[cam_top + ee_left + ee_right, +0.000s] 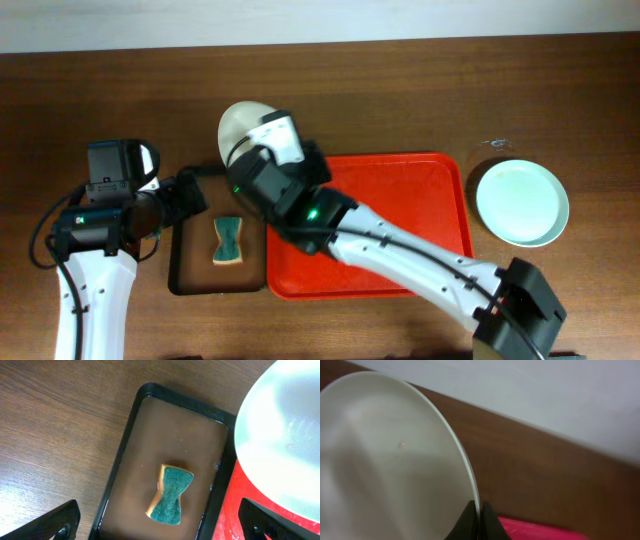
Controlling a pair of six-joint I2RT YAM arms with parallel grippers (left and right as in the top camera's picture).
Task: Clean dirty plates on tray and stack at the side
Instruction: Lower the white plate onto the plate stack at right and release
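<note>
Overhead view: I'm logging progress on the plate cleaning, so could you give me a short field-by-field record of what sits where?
white plate: pinched at its rim by the right gripper, near the red tray's far-left corner
red tray: no plate on the part that shows
green plate: on the table, right of the red tray
sponge: on the brown tray, left of the red tray
left gripper: open, holding nothing

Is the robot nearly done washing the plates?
Partway, I think. A round pale green plate already sits on the table beside the large red plastic tray. The right arm's jaws pinch a round white plate by its rim. The green sponge lies untouched, so wiping and stacking seem to remain.
</note>
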